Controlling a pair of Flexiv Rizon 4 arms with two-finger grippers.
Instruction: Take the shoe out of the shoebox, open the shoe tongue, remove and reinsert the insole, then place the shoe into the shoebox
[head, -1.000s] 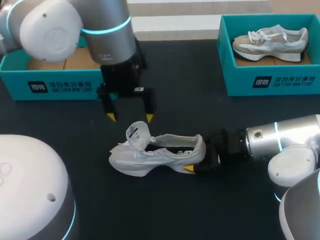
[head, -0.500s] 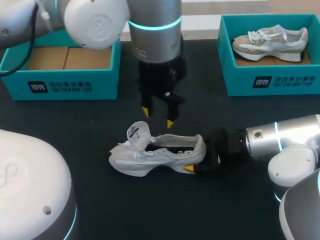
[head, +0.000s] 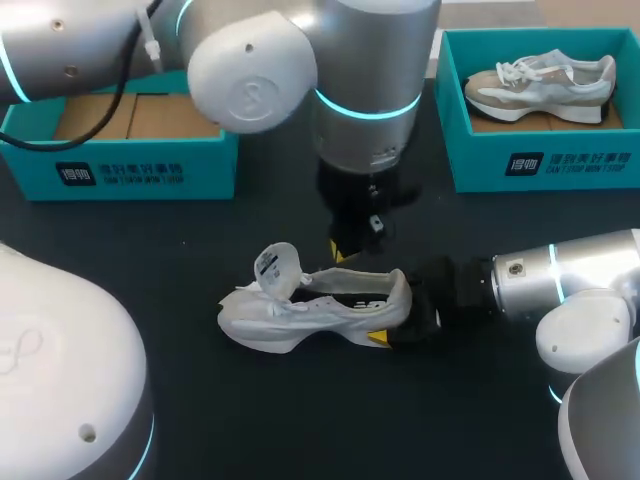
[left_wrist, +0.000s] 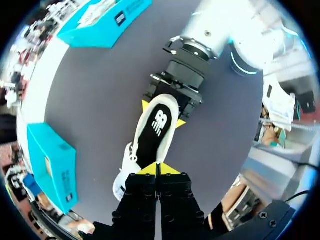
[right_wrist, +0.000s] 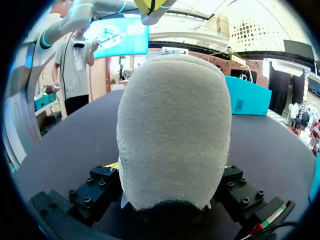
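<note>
**White shoe clamped at the heel, mid-table**

Right in the middle of the dark matte tabletop (head: 300, 420) sits the shoe (head: 310, 305), soft and white. Its toe points at the left edge, its floppy tongue (head: 275, 265) is peeled up, and the flat black insole (left_wrist: 157, 130) shows inside. The heel looks fuzzy and rounded, almost like felt.

The right gripper (head: 392, 318) lies low and level from the right edge, with a yellow tip pinching each side of that heel. Just beyond, the left arm stands near vertical. The left gripper (left_wrist: 157, 170) hangs over the shoe's opening with its tips pressed together on nothing.

Along the far edge, the teal left shoebox (head: 120, 170) shows a brown cardboard floor. The right shoebox (head: 545, 160), at the far right corner, cradles a grey-and-white sneaker (head: 540, 85).
</note>
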